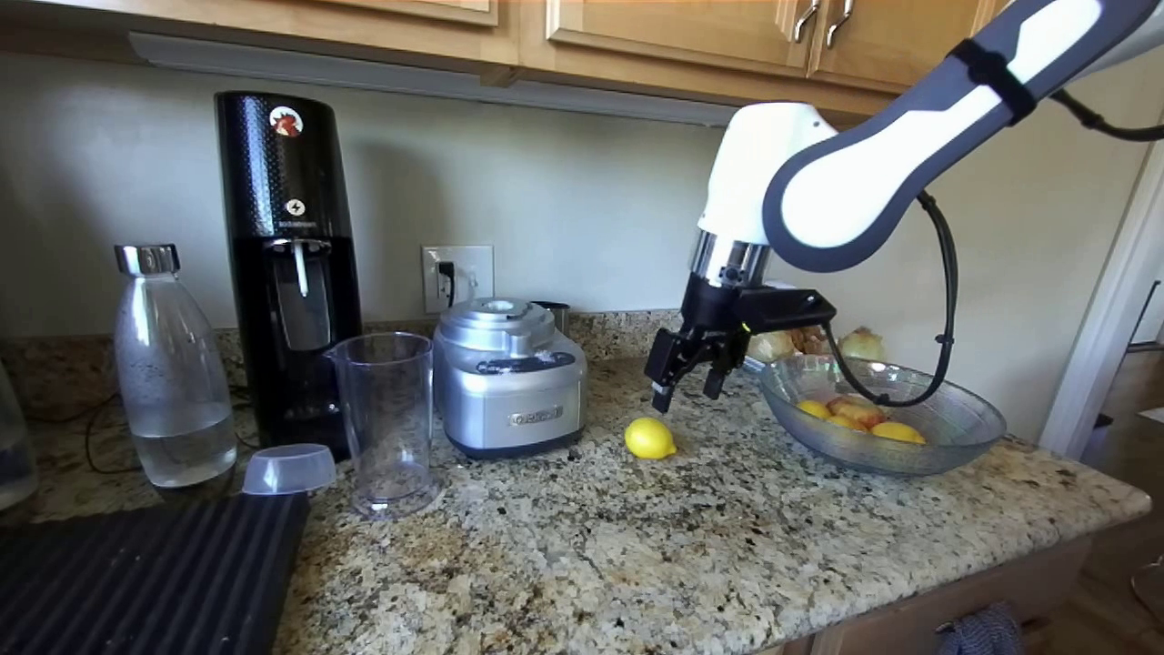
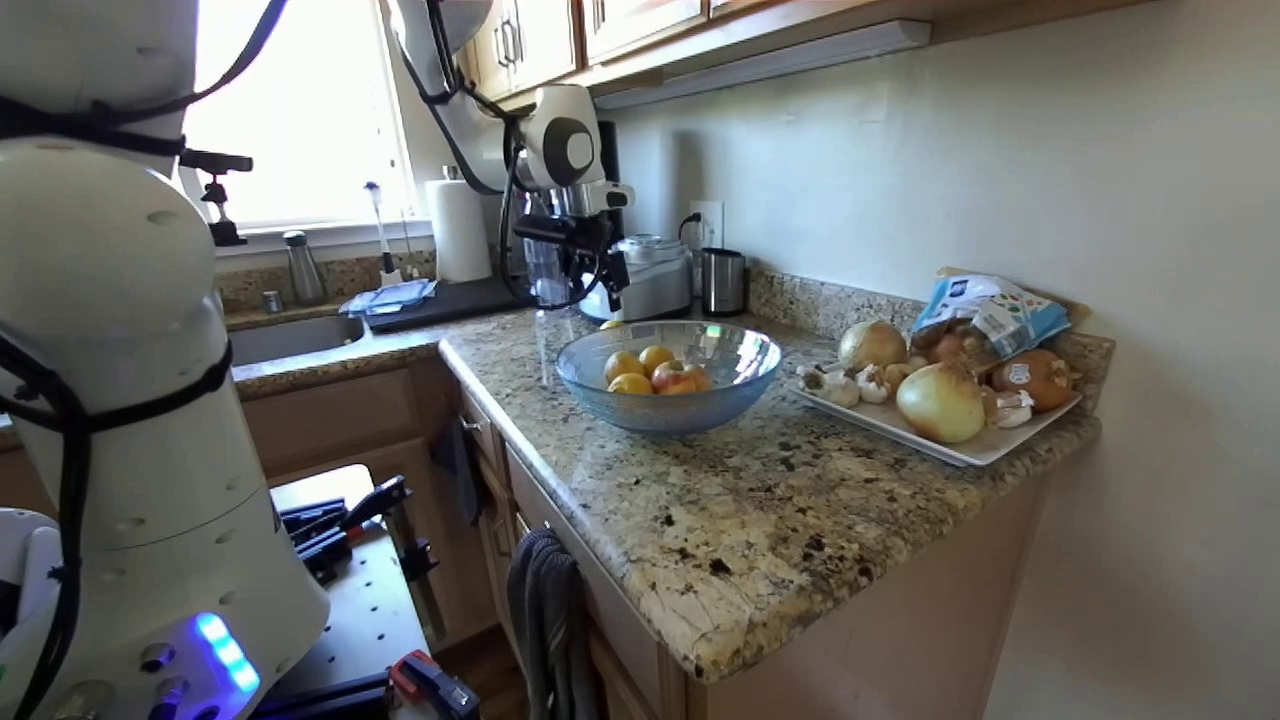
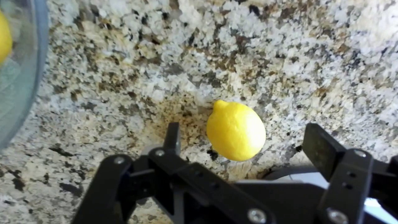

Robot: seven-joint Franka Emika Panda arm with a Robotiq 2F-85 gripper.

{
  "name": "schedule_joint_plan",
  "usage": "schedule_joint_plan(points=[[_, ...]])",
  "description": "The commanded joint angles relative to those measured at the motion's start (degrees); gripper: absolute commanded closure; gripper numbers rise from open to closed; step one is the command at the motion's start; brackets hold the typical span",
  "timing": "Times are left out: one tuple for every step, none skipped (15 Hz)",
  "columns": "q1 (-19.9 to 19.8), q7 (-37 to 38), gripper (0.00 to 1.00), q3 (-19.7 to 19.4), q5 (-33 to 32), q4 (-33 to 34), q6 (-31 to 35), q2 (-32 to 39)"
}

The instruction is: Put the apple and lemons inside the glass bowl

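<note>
Your hand is released, nothing between its fingers, which stand wide just above the lone lemon on the countertop; that spread probably lets you lower them one to each side; the apple and three more lemons already lie in the glass bowl, whose sloping wall should keep them from rolling away.

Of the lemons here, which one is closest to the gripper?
The lone lemon out on the granite countertop, seen between the open fingers in the wrist view. The other three lemons lie inside the glass bowl with the apple.
</note>
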Motion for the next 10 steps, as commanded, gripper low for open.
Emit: schedule_joint_plan(points=[[3.00, -0.18, 0.00, -2.16, -2.83, 3.27, 3.45, 4.48], [3.46, -0.58, 0.00, -2.48, -3.17, 4.28, 3.72, 5.64], [3.84, -0.96, 0.00, -2.76, -3.27, 5.21, 3.90, 6.71], [4.11, -1.34, 0.00, -3.08, -3.34, 6.11, 3.90, 7.53], [4.44, -1.61, 0.00, -3.52, -3.60, 6.85, 3.98, 8.26], [4.54, -2.30, 0.00, -3.78, -3.75, 7.63, 3.93, 9.00], [4.68, -2.79, 0.00, -4.20, -3.97, 8.30, 3.87, 9.64], [4.83, -3.27, 0.00, -4.63, -4.17, 8.96, 3.77, 10.20], [4.50, -4.11, 0.00, -4.55, -3.61, 9.58, 3.23, 10.69], [4.49, -4.48, 0.00, -4.71, -3.53, 10.01, 3.33, 11.20]])
